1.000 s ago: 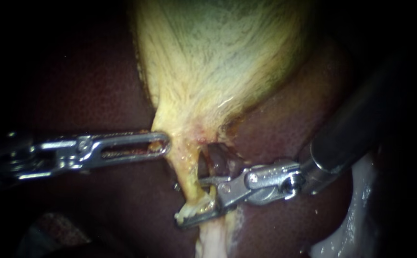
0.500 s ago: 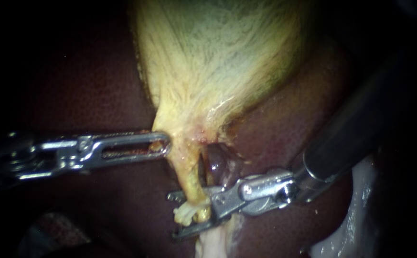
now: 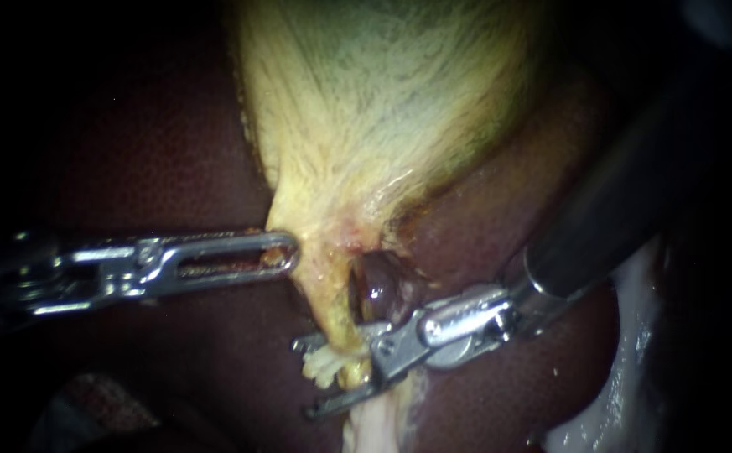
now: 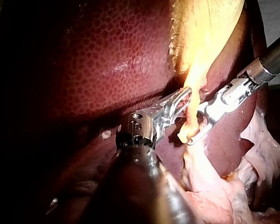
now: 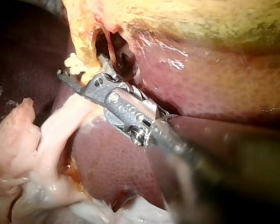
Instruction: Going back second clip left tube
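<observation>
The yellow gallbladder [image 3: 382, 101] narrows downward into a thin yellowish tube [image 3: 336, 323] lying on the dark red liver [image 3: 131, 151]. My right instrument [image 3: 303, 377] reaches in from the right, and its jaws stand open astride the tube, one jaw on each side. A frayed pale tuft of tissue [image 3: 324, 365] sits in the gap. The right wrist view shows the same open jaws [image 5: 79, 67] around the tube. My left instrument [image 3: 286, 252] lies level from the left, its slotted jaws shut on the gallbladder's neck edge, as the left wrist view [image 4: 185, 95] also shows.
A dark hollow [image 3: 378, 285] opens in the tissue just right of the tube, above the right instrument's jaws. Pale loose tissue [image 3: 625, 361] lies at the lower right, and a whitish strand [image 3: 374, 428] runs down below the jaws.
My right instrument has slid left and slightly down, so its open jaws now reach across the tube. The left instrument has stayed still.
</observation>
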You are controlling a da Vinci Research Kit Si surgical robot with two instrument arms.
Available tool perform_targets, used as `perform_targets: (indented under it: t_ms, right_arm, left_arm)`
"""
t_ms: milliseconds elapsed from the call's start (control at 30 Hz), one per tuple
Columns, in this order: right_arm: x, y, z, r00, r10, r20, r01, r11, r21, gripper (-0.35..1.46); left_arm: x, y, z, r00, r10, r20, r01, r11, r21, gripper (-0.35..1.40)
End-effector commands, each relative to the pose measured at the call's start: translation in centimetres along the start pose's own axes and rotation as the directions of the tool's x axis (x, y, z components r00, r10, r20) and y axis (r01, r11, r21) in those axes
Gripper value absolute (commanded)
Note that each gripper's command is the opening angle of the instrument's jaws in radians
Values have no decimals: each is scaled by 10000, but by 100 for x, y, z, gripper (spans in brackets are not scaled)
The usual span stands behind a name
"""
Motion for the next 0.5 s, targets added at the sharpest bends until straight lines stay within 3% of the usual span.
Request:
perform_targets:
  t_ms: [33,133,267,500]
  right_arm:
    - [-1,3,-8,10000,45,-37,-45,10000,-60,60]
    - [-3,5,-25,10000,86,-45,-87,9997,-246,60]
    - [-2,-3,-46,9999,148,-61,-150,9992,-370,60]
    - [15,-17,-93,9994,-332,-27,330,9979,-558,60]
  left_arm:
    - [0,0,0,10000,4,-2,-4,10000,15,-35]
    - [0,0,-1,10000,5,-4,-5,10000,17,-35]
    - [0,1,-3,10000,10,-11,-10,10000,26,-35]
    - [0,1,-3,10000,12,-11,-12,10000,27,-35]
